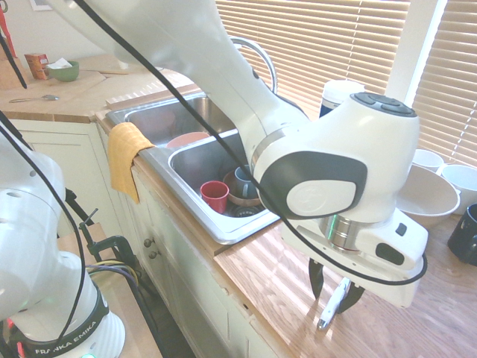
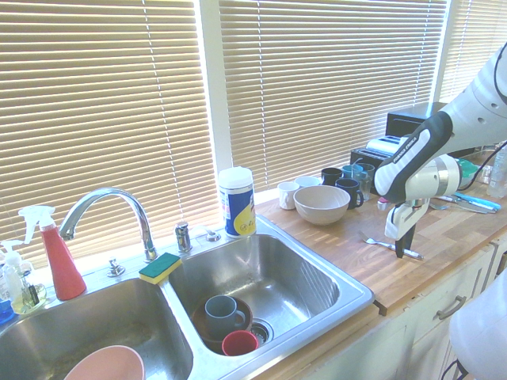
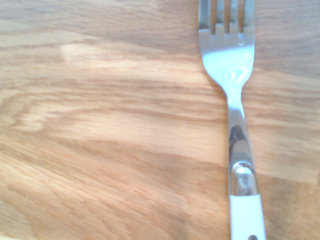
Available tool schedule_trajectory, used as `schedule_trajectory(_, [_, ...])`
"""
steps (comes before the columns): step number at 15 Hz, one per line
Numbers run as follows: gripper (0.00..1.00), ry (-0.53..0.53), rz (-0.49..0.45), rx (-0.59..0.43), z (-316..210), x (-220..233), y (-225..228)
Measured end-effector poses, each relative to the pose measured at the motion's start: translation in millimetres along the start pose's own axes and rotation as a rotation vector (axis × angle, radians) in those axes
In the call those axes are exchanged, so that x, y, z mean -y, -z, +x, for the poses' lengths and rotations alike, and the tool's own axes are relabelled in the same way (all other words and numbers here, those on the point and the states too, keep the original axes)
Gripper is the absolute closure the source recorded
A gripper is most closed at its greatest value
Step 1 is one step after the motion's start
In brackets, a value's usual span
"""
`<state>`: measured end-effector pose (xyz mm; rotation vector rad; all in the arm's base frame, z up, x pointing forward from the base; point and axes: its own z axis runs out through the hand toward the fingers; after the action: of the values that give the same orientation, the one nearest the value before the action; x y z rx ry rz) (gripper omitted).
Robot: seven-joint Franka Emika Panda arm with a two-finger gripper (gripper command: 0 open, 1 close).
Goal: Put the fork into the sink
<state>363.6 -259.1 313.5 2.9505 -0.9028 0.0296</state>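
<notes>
fork (image 3: 235, 125) tines and handle end cropped in wrist view, hand (image 1: 335, 292) grip perhaps unclear

fork (image 3: 235, 125) flat on wooden counter (image 3: 100, 125); sink (image 2: 317, 273) apart

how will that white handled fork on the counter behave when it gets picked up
The fork looks stiff: a metal neck and tines, so it probably won't bend. It lies flat and thin on the wooden counter, so getting under it may be fiddly. The glossy handle could slip or pivot in the tool, which straddles it near one end.
</notes>
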Motion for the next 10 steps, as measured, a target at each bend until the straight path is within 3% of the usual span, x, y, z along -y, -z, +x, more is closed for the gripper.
schedule_trajectory(7, [1.00, -0.016, 0.021, -0.020, -7, -2, 9])
schedule_trajectory(10, [1.00, -0.008, 0.043, -0.068, -10, 4, 46])
